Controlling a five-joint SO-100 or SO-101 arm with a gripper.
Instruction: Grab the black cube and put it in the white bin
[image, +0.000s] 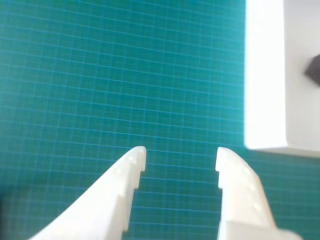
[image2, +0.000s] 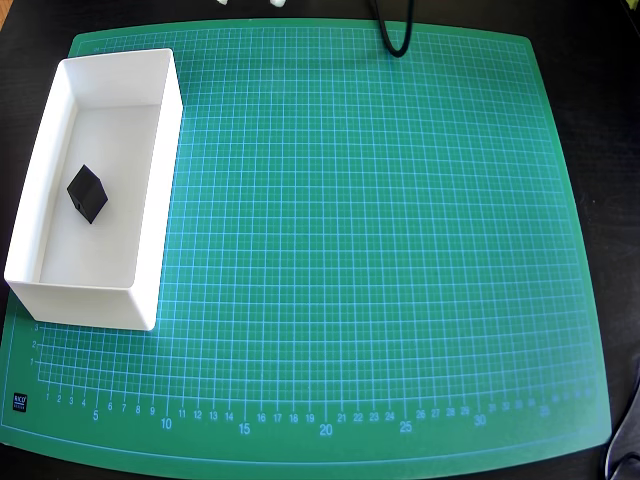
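Observation:
The black cube (image2: 87, 192) lies inside the white bin (image2: 160, 200), on its flat bottom, slightly nearer the far end in the overhead view. The bin stands on the left side of the green mat. In the wrist view the bin's wall (image: 265, 75) fills the upper right, and a corner of the cube (image: 314, 70) shows at the right edge. My gripper (image: 181, 157) is open over bare mat with nothing between its white fingers, to the right of the bin. In the overhead view only two small white fingertips (image2: 278, 3) poke in at the top edge.
A green gridded cutting mat (image2: 380, 250) covers most of the dark table. A black cable loop (image2: 395, 35) reaches onto the mat at the top centre. Another dark cable shows at the bottom right corner (image2: 625, 440).

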